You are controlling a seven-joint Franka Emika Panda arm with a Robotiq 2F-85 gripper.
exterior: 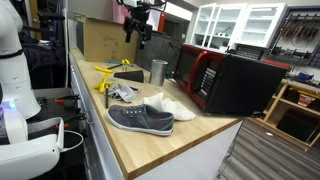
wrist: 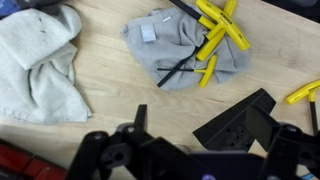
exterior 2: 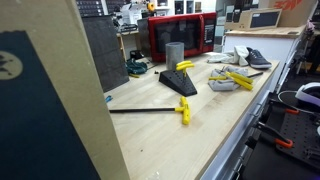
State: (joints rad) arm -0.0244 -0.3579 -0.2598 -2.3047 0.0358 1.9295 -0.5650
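The gripper [exterior: 138, 28] hangs high above the counter [exterior: 150, 150] in an exterior view, pointing down, jaws spread and empty. In an exterior view the grey rag [exterior 2: 221, 87] lies near the black wedge [exterior 2: 180, 80]. The wrist view looks down on both, with yellow hex keys [wrist: 222, 25] on the rag.

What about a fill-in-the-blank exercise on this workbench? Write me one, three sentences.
The gripper hangs above the wooden counter with its jaws ___. The front of the microwave is coloured ___. The tools lying on the grey cloth have ___ handles.
Missing words: open, red, yellow.
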